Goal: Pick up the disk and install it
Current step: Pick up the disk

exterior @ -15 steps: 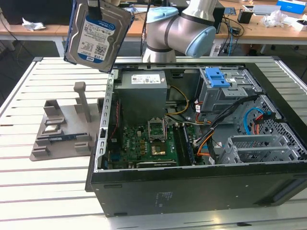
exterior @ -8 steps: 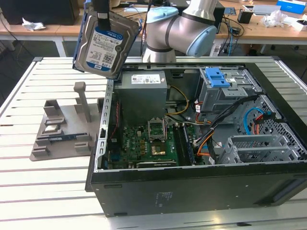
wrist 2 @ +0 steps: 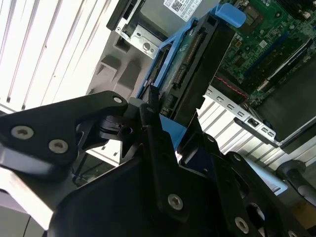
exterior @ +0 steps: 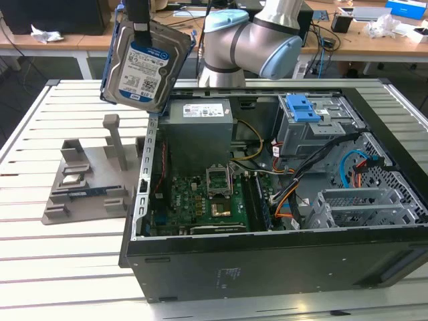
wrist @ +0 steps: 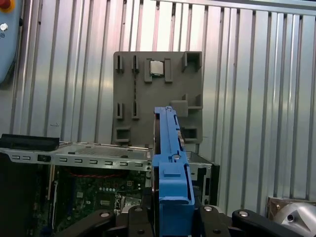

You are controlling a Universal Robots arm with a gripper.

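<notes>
- At the left of the exterior view, the grey holder (exterior: 87, 177) lies flat on the table, and the disk is not on it.
- At the upper left, the disk (exterior: 147, 67) hangs tilted in the air with its label facing the camera, over the left wall of the computer case (exterior: 267, 267).
- The gripper (exterior: 139, 25) has its jaws clamped on the disk's upper end. In the first wrist view the disk (wrist: 170, 163) stands edge-on between them.
- This looks like the carry toward the case. The hold is at one end, so I would judge that a firm grip and a slow, level path suit it.
- The low corner hangs near the power supply (exterior: 199, 124) and should be kept off it.
- At centre right, loose cables (exterior: 294, 194) crowd the space below the blue bracket (exterior: 304, 107), so room there looks tight.
- The table (exterior: 40, 267) is made of hard white slats with gaps between them, and a dropped disk would land hard.
- Cluttered wooden desks (exterior: 361, 40) run along the top of the frame, well apart from the work.
</notes>
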